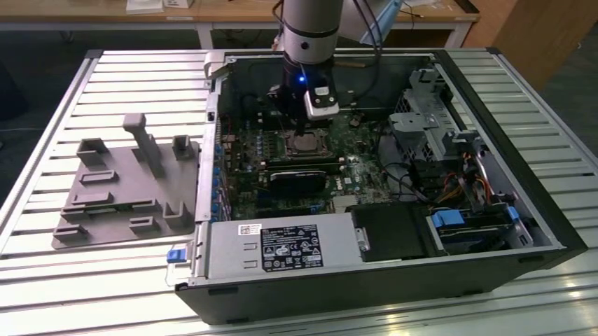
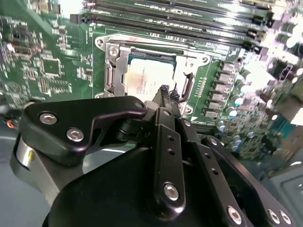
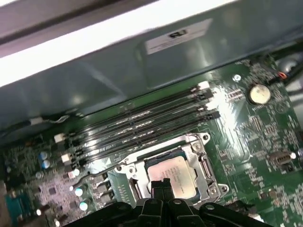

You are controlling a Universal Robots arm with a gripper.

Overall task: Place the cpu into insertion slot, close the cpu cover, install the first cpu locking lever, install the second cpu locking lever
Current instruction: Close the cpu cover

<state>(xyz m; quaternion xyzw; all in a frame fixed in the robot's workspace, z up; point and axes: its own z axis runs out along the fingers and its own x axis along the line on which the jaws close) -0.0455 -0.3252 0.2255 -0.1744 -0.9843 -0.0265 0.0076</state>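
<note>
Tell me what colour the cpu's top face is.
The cpu top is pale silver-grey metal, seen best in the second wrist view.

Exterior view: camera off arm [image 1: 310, 28], set high, looks down at slant on open computer case [image 1: 374, 287] lying on slatted counter [image 1: 140, 70]; far enough back to take in whole case.

Second wrist view: rides on wrist, very near, looks along pincer [image 2: 166, 91] body to motherboard [image 2: 47, 56]; linkage takes much of frame.

First wrist view: also on wrist, near, shallower slant; pincer tips barely in frame, case wall [image 3: 142, 71] beyond board.

Both wrist views share cpu [image 2: 149, 78] and memory slots [image 2: 189, 21]. Exterior view shares same spot, small, under pincer.
</note>
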